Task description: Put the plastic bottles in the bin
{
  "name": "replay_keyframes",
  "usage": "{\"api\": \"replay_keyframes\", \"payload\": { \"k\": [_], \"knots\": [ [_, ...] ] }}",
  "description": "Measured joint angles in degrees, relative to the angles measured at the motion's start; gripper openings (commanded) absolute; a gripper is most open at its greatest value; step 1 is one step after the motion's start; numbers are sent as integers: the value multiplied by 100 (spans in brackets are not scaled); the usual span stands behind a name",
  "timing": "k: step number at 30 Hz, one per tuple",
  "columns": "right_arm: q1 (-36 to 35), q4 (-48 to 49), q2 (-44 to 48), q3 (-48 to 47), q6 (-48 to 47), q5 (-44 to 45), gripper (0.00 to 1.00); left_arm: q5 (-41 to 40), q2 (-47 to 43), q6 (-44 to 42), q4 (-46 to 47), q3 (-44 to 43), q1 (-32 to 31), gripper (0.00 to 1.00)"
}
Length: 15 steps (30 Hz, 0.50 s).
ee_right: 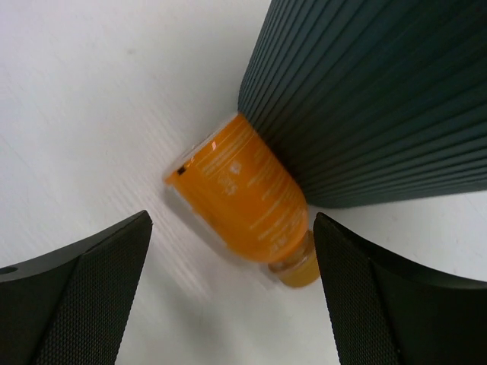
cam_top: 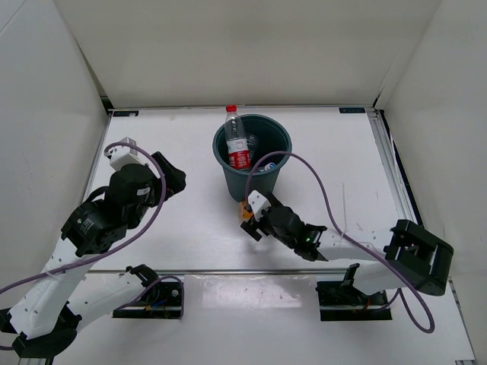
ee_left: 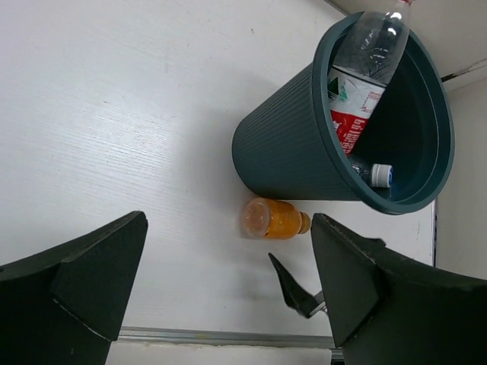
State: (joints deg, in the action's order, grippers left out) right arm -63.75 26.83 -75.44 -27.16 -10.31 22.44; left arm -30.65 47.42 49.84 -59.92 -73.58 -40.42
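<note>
The dark teal bin [cam_top: 228,176] stands upright at the table's middle back. A red-labelled bottle [cam_top: 237,144] leans inside it, neck above the rim, and a clear bottle's capped end [ee_left: 378,174] lies lower inside. The squat orange bottle [ee_right: 243,194] lies on its side against the bin's base [ee_right: 380,99]; it also shows in the top view [cam_top: 245,207] and in the left wrist view [ee_left: 274,219]. My right gripper [ee_right: 232,220] is open, its fingers on either side of the orange bottle and apart from it. My left gripper [cam_top: 172,178] is open and empty, left of the bin.
White enclosure walls stand close on the left, back and right. A metal rail [cam_top: 243,271] runs along the table's front edge. Purple cables [cam_top: 319,190] loop over both arms. One right-gripper finger [ee_left: 293,287] shows in the left wrist view.
</note>
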Motion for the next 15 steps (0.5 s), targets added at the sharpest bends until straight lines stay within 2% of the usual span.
{"api": "replay_keyframes", "payload": {
  "k": [6,15],
  "knots": [
    [485,564,-343,0,114,-636,90,2,-87,37,-114,201,0,100],
    [879,629,-911,-179,372,-2074,85,15,-98,17,-184,201,0,100]
  ]
}}
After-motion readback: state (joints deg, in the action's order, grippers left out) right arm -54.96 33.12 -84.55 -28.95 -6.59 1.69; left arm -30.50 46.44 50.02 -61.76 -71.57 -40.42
